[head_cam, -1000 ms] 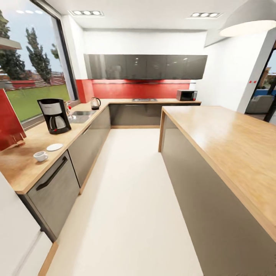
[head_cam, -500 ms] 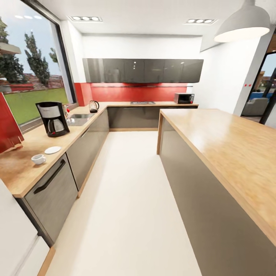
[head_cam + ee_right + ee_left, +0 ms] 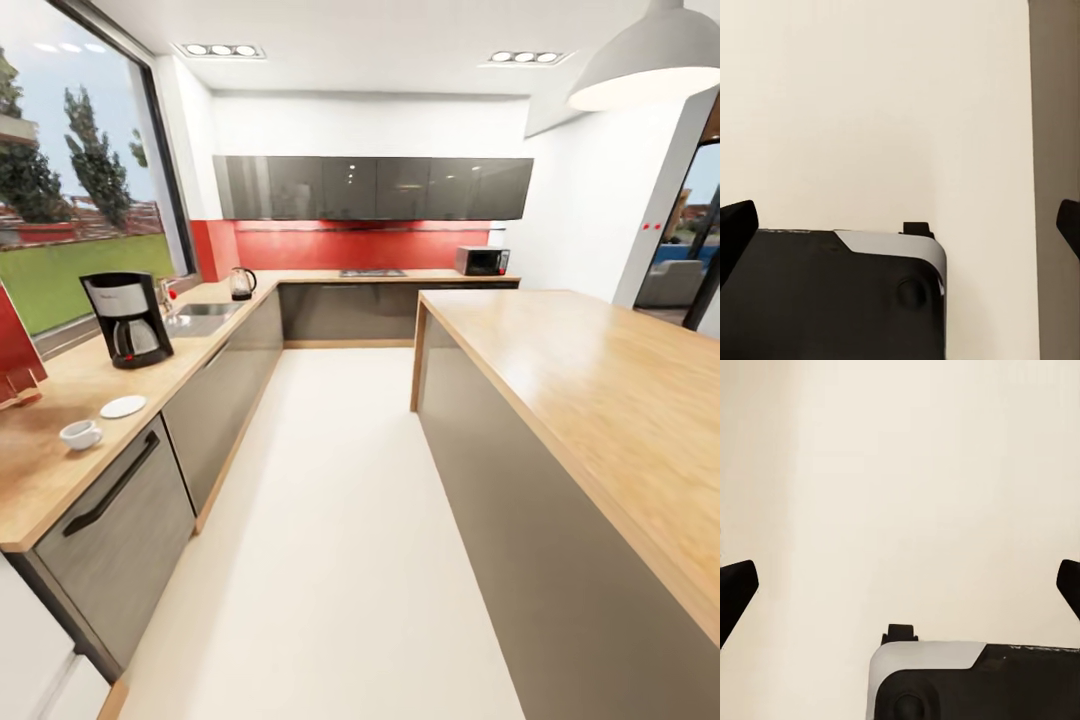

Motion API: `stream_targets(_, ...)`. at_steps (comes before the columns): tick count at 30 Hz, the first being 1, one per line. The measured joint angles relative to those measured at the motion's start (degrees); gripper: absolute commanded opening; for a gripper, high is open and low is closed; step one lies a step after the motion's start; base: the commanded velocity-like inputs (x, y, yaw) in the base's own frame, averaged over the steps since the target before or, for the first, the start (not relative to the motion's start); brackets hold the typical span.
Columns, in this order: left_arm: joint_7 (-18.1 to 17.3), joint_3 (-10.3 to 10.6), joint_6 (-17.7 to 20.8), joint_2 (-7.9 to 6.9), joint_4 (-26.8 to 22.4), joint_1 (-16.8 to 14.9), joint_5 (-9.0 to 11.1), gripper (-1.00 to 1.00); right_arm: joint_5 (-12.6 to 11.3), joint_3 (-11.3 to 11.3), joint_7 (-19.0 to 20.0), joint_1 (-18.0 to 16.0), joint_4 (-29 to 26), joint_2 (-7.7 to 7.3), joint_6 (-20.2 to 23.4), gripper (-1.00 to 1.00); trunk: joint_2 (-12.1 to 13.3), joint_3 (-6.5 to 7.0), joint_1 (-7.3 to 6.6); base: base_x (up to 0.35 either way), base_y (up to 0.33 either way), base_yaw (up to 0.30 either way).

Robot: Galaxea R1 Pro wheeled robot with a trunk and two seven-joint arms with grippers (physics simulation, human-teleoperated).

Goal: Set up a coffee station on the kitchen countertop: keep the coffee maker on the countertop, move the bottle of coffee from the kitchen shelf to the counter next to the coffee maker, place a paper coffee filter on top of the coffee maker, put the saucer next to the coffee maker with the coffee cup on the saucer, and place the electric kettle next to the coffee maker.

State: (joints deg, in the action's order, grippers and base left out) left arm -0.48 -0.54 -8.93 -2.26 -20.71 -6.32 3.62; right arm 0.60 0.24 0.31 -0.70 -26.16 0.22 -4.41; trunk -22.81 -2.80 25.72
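**Rolling through the kitchen, both grippers empty**

Nearest to me, on my wrist cameras: the left gripper (image 3: pixel 900 585) has its fingers spread wide, dark tips at either edge of the picture, nothing between them but the pale floor (image 3: pixel 915 472), with part of my own base below. The right gripper (image 3: pixel 900 225) is the same — fingers wide apart, holding nothing, cream floor beneath and a strip of grey cabinet face along one side.

From the head camera, I'm looking down the aisle between the left countertop (image 3: pixel 40 480) and the wooden island (image 3: pixel 600 390) on my right. Closest on the left counter sits the white coffee cup (image 3: pixel 80 434), upright, on the bare wood. Just beyond it lies the saucer (image 3: pixel 123 406) — near the cup but apart from it, so the cup is not on the saucer. Further along stands the black coffee maker (image 3: pixel 126 320), well clear of both, with nothing on its top that I can make out. Past it is the sink (image 3: pixel 200 320), and beyond that, near the corner, the electric kettle (image 3: pixel 242 284) stands well apart from the coffee maker. On the far counter, under the red backsplash, I see a cooktop (image 3: pixel 372 272) and a microwave (image 3: pixel 482 261).
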Motion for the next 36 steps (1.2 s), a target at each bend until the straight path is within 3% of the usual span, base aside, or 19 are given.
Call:
stream_targets(11,0.1,0.1,-0.8,-0.66,0.4,0.9,0.2,1.00,-0.1,-0.2,-0.2,0.0,0.3,-1.49,-0.1,1.00,0.0,0.00,0.00,0.332,0.040,0.000)
stream_targets(27,0.1,0.1,-0.8,-0.72,0.5,1.0,0.2,1.00,-0.2,-0.3,-0.4,0.0,0.3,-1.63,-0.1,1.00,0.0,0.00,0.00,0.309,0.180,0.000)
stream_targets(36,0.1,0.1,-0.8,-0.73,0.6,1.0,0.2,1.00,-0.4,-0.5,-0.4,0.0,0.3,-1.63,-0.1,1.00,0.0,0.00,0.00,0.332,0.030,0.000)
